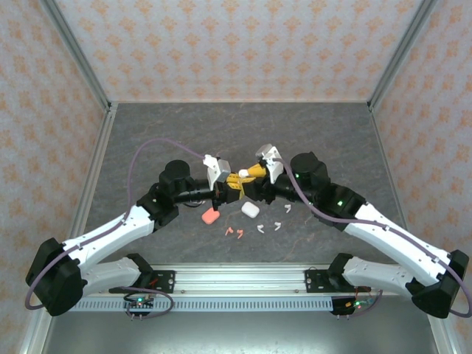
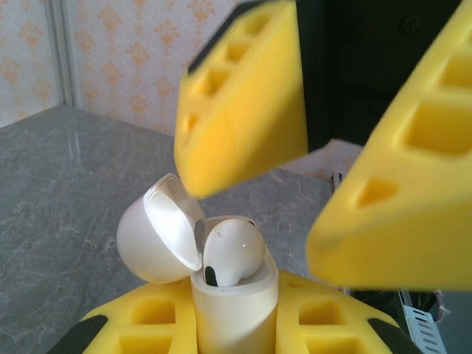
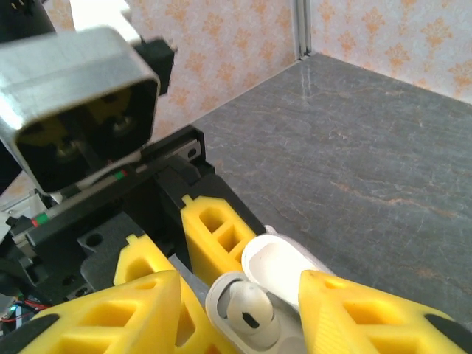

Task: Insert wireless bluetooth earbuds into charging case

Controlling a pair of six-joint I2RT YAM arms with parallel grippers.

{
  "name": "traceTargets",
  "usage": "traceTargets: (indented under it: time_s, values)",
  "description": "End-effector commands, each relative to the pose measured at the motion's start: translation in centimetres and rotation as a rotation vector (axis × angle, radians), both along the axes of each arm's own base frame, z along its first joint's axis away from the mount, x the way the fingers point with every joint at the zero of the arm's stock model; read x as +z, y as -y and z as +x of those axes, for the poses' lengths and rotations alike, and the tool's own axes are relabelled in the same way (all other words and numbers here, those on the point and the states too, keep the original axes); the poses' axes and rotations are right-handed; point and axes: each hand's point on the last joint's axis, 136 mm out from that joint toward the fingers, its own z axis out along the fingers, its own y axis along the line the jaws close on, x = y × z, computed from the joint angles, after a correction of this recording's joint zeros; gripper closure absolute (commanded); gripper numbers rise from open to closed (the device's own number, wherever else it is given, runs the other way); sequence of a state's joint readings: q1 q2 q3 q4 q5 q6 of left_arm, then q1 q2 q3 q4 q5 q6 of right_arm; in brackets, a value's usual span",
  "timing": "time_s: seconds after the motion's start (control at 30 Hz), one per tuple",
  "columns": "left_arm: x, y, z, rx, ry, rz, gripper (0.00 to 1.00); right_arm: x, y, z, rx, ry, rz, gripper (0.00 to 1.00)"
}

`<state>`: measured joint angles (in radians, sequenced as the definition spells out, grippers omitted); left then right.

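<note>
At mid-frame from above, the left claw (image 1: 234, 184) clamps the open charging case (image 1: 243, 172); the right claw (image 1: 252, 172) is parted, empty. Left wrist, lower centre: an earbud (image 2: 234, 251) sits in the case, seemingly proud, so the right claw brushing past could tip it out. Right wrist, bottom centre: no writing legible.

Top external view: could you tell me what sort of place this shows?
Probably a robot test cell: wallpapered panel walls, a grey stone-look table, an aluminium rail at its near edge.
</note>
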<state>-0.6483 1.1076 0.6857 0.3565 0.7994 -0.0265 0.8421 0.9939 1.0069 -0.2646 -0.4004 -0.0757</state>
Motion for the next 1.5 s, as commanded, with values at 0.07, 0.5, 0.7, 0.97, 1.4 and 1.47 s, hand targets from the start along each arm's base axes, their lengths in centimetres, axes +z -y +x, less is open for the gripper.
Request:
traceTargets:
  time_s: [0.07, 0.5, 0.7, 0.97, 1.4, 1.47]
  values:
    - [2.4, -0.2, -0.1, 0.016, 0.076, -0.04, 1.0, 4.2, 1.8, 0.4, -0.054, -0.002, 0.08, 0.5]
    - [2.9, -1.4, 0.0, 0.084, 0.123, -0.054, 1.0, -0.9, 9.4, 4.6, -0.436, -0.227, -0.009, 0.45]
    - [3.3, -1.9, -0.3, 0.096, 0.14, -0.056, 1.0, -7.6, 13.3, 6.2, -0.606, -0.497, -0.03, 0.45]
    - [3.3, -2.0, -0.4, 0.097, 0.142, -0.052, 1.0, -18.6, 15.6, 6.3, -0.752, -0.751, -0.17, 0.53]
    - [2.6, -1.9, -0.3, 0.098, 0.129, -0.035, 1.0, -26.3, 16.0, 6.6, -0.804, -0.902, -0.279, 0.62]
    - [2.6, -1.9, -0.2, 0.099, 0.13, -0.034, 1.0, -27.0, 16.0, 6.5, -0.804, -0.92, -0.292, 0.62]
